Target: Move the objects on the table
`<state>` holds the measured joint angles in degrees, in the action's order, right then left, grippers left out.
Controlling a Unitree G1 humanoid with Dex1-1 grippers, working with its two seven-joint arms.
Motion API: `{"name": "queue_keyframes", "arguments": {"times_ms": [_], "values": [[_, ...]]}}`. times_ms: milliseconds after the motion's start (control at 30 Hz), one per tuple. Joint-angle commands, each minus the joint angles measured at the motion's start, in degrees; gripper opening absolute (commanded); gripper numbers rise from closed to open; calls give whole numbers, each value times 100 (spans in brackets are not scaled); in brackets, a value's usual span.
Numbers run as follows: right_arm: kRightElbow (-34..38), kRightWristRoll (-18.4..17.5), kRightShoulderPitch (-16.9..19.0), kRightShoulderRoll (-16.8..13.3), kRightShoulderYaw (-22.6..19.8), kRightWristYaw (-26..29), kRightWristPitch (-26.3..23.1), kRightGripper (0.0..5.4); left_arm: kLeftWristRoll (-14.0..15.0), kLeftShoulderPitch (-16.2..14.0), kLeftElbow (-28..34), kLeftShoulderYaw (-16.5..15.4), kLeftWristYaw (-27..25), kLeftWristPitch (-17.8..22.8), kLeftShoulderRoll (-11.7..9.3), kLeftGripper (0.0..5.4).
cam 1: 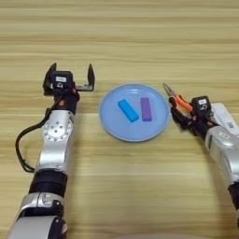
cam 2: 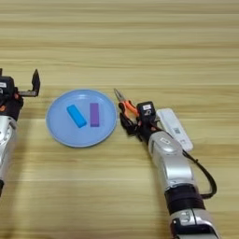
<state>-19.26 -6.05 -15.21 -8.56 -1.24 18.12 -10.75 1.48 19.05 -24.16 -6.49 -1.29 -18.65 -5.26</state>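
While bare table (cam 1: 140,37) is stretching ahead, I'm clamping my right gripper (cam 2: 127,115) on the pliers (cam 2: 125,103); left gripper (cam 1: 70,77) is sitting spread, idle.

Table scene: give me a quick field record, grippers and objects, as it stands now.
left gripper: open, holding nothing, left of the plate
right gripper: at the pliers' handles, right of the plate
pliers: orange-and-black handles, tip pointing away from the robot, beside the plate rim
white bar: flat on the table, right of the right gripper
plate: light blue, holds blue block and purple block
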Motion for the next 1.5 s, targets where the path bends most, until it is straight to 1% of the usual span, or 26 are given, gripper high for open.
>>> {"name": "queue_keyframes", "arguments": {"times_ms": [33, 233, 400, 500, 800, 933, 1067, 1133, 1300, 1433, 1500], "values": [[259, -77, -64, -49, -45, 34, -76, 345, 15, 11, -11, 15, 5, -12, 22, 540], [474, -55, -83, -113, -80, 36, -58, 345, 14, 26, -37, 17, 6, -23, 27, 540], [738, 7, -66, -231, -33, 98, -23, 345, 3, 32, -40, 23, 18, -18, 33, 540], [1052, 23, -18, -336, 24, 202, -54, 345, -3, 37, -49, 25, 24, -21, 34, 540], [2126, -80, 209, -634, 150, 590, -261, 345, -2, 68, -85, 16, 23, -35, 17, 540], [2688, -235, 332, -835, 180, 935, -385, 345, -2, 57, -76, 17, 19, -35, 14, 540], [3042, -506, 394, -1006, 185, 1284, -513, 345, -2, 70, -91, 1, 27, -44, -3, 540], [3191, -567, 427, -1123, 240, 1465, -503, 345, -3, 74, -91, -5, 32, -48, -10, 540], [3427, -645, 544, -1356, 384, 1906, -342, 345, -4, 73, -87, -6, 33, -47, -15, 540], [3570, -906, 792, -1519, 572, 2531, -103, 345, 0, 74, -75, -4, 31, -47, -11, 540], [3544, -973, 861, -1593, 633, 2781, -8, 345, -2, 71, -65, -2, 30, -43, -11, 540]]}}
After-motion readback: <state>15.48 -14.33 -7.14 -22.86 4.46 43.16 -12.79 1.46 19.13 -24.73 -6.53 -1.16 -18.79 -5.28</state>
